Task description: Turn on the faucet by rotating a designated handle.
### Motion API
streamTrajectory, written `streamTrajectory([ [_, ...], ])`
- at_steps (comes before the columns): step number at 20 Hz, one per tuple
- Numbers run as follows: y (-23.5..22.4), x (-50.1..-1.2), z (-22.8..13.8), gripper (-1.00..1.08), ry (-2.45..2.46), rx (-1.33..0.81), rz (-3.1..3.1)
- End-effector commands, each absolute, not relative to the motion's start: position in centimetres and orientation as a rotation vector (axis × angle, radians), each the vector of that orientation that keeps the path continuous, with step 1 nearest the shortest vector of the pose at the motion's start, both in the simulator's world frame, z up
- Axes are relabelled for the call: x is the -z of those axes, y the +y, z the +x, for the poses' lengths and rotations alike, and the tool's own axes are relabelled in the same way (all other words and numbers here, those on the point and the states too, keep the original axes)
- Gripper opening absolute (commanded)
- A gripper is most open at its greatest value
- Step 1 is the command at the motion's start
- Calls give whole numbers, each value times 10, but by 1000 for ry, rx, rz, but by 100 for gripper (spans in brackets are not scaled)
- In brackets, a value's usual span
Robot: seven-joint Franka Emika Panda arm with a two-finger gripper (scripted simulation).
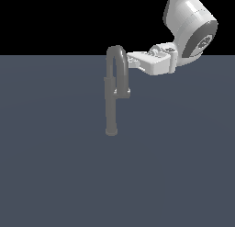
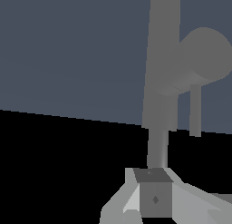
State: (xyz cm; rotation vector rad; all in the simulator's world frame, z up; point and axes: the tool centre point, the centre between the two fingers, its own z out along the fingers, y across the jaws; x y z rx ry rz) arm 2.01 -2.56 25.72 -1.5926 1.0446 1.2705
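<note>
The big grey worktop (image 1: 55, 175) holds the tall faucet (image 1: 111, 106) near its middle. The white arm (image 1: 190, 24) reaches its arched top. The small handle (image 1: 124, 92) sticks out sideways. I cannot tell how wide the fingers (image 1: 132, 60) are.

Faucet (image 1: 111, 106) stands upright on the flat grey-blue floor (image 1: 55, 166), flared foot down, narrow arch on top curving over toward the exterior view's right; the handle (image 1: 126, 92) juts as a short stub from the column on that same side, about midway up. White arm (image 1: 190, 24) comes in from the upper right of the exterior view, its gripper (image 1: 131, 60) held level with the arch and right at the arch's right side. Contact and finger gap unclear from this angle; black backdrop above the floor line.
</note>
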Motion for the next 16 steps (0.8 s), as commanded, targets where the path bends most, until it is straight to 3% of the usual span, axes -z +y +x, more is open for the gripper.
streamTrajectory([
  [1, -25, -243, 23, -100, 1069, -1300, -1514],
  [16, -20, -211, 26, -100, 1118, -1357, -1348],
])
